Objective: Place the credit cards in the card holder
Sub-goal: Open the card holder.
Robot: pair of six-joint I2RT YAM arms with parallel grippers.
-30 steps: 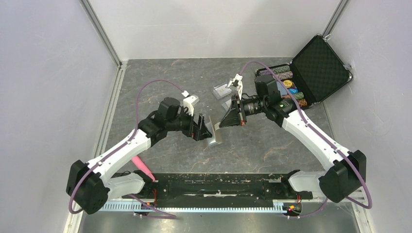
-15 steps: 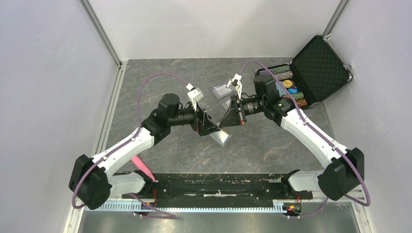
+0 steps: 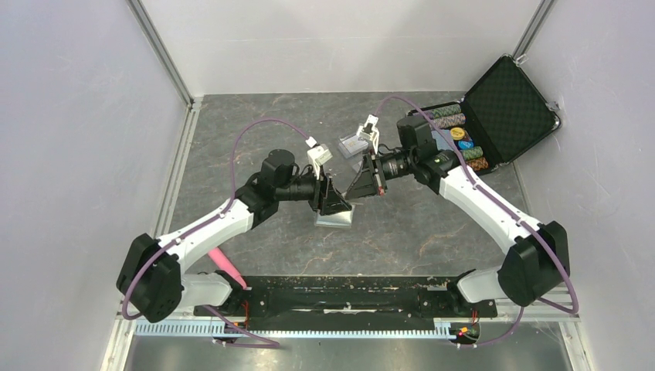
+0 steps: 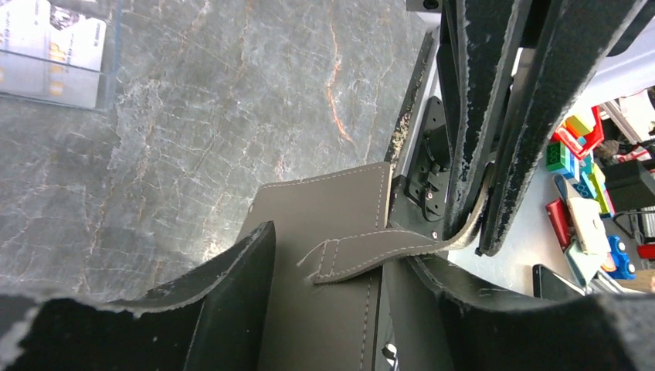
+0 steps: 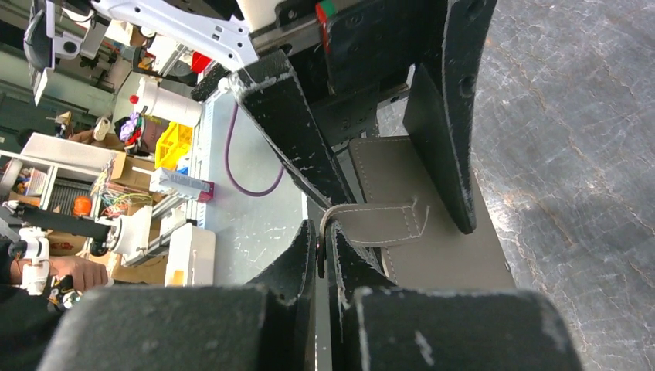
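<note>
**Strap lifted, card holder braced: opening stage, no card loaded**

Over the last second the left gripper (image 4: pixel 336 255) has moved right and away from you, and it now stands directly over the card holder (image 3: pixel 334 219). The holder has turned from a skewed pose to hang square above the counter (image 3: pixel 255 131), near the middle, between the two arms. The left jaws are spread, one on each side of the holder. You cannot tell from these views whether they press on it.

The right gripper (image 5: pixel 320 239) has edged slightly left. Its jaws are clamped on the free end of the strap (image 5: pixel 378 220), which arches up off the holder's outer face.

The holder itself is folded shut, and no inner pocket shows. The credit cards (image 4: pixel 62 39) lie farther back on the counter, well apart from the holder, seemingly inside a clear case (image 3: pixel 354 144).

In judgement, the closure is being freed. You must still fold the holder open before either card can be fetched.
</note>
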